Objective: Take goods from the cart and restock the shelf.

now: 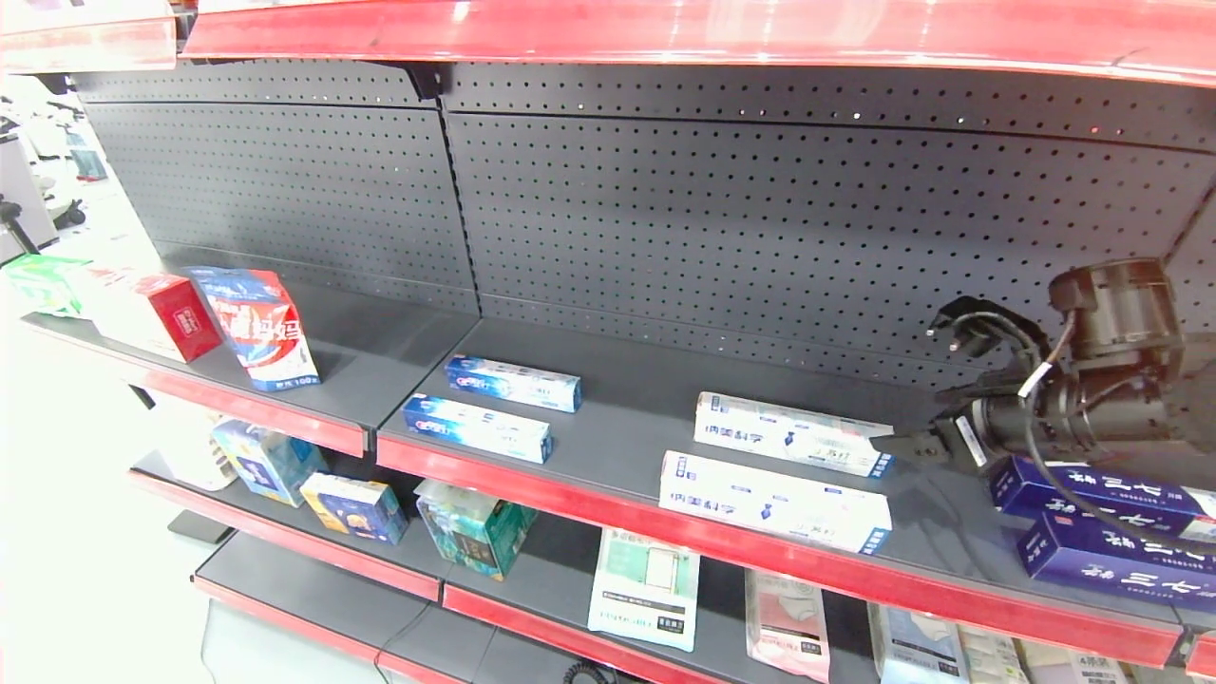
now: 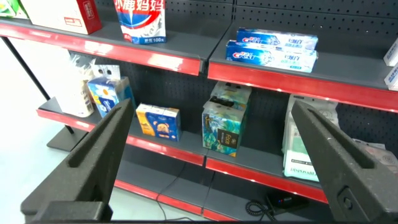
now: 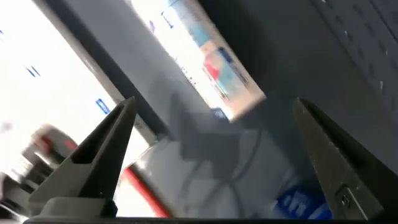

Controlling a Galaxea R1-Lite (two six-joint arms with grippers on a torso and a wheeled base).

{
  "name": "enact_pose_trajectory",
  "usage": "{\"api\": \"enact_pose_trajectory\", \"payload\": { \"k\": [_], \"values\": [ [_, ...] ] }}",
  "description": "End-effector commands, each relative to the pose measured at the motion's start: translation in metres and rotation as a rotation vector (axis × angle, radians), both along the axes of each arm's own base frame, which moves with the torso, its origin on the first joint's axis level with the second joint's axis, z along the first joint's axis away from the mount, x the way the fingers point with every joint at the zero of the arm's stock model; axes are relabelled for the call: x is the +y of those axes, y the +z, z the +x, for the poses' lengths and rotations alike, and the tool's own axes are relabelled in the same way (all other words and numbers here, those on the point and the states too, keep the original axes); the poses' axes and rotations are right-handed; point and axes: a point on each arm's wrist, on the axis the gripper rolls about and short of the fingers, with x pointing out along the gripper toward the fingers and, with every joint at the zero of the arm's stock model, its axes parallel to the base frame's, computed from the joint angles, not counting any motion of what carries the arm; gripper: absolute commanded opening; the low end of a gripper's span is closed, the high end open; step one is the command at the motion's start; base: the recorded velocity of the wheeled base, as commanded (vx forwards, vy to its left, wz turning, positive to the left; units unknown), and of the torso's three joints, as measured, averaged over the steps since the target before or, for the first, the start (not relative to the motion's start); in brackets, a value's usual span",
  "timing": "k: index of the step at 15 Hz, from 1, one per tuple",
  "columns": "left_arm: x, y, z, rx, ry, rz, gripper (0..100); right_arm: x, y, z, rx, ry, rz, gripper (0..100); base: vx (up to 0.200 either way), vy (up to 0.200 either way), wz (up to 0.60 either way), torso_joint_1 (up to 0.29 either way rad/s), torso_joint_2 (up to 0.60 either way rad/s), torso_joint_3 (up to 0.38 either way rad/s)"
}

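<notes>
We hold our left gripper (image 2: 211, 104), fingers apart, before the lower shelves. On the black metal shelf (image 1: 617, 418) the rear long white toothpaste box (image 1: 793, 434) lies left to right. Its right end sits just beside our nearer right gripper (image 3: 212, 106), whose fingers are spread.

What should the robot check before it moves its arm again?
1. Right gripper open, holding nothing: ok.
2. Left gripper open, holding nothing: ok.
3. Back white box lying flat on the shelf: ok.
4. Right gripper clear of that box's end: cannot tell; they look very close in the head view.
5. Arm cable clear of the dark blue boxes: cannot tell; it hangs in front of them.
6. Bare shelf space left of the white boxes: ok.
</notes>
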Motion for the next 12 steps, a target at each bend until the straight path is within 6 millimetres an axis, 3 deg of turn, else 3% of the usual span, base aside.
{"api": "enact_pose_trajectory", "payload": {
  "k": [1, 3, 4, 6, 8, 10, 12],
  "values": [
    [0.000, 0.000, 0.000, 0.000, -0.001, 0.000, 100, -0.013, 0.014, -0.056, -0.096, -0.117, 0.089, 100, 0.000, 0.000, 0.00, 0.000, 0.00, 0.000],
    [0.000, 0.000, 0.000, 0.000, 0.003, 0.000, 100, -0.026, 0.005, -0.100, -0.133, -0.186, 0.091, 100, 0.000, 0.000, 0.00, 0.000, 0.00, 0.000],
    [0.000, 0.000, 0.000, 0.000, 0.001, 0.000, 100, -0.032, -0.002, -0.141, -0.178, -0.270, 0.063, 100, 0.000, 0.000, 0.00, 0.000, 0.00, 0.000],
    [0.000, 0.000, 0.000, 0.000, 0.003, 0.000, 100, -0.035, -0.008, -0.181, -0.268, -0.471, -0.048, 100, 0.000, 0.000, 0.00, 0.000, 0.00, 0.000],
    [0.000, 0.000, 0.000, 0.000, 0.001, 0.000, 100, -0.033, -0.021, -0.205, -0.301, -0.539, -0.040, 100, 0.000, 0.000, 0.00, 0.000, 0.00, 0.000],
    [0.000, 0.000, 0.000, 0.000, 0.001, 0.000, 100, -0.023, -0.033, -0.240, -0.393, -0.404, 0.224, 100, 0.000, 0.000, 0.00, 0.000, 0.00, 0.000],
    [0.000, 0.000, 0.000, 0.000, 0.001, 0.000, 100, -0.019, -0.051, -0.262, -0.454, -0.390, 0.227, 100, 0.000, 0.000, 0.00, 0.000, 0.00, 0.000]
  ]
}}
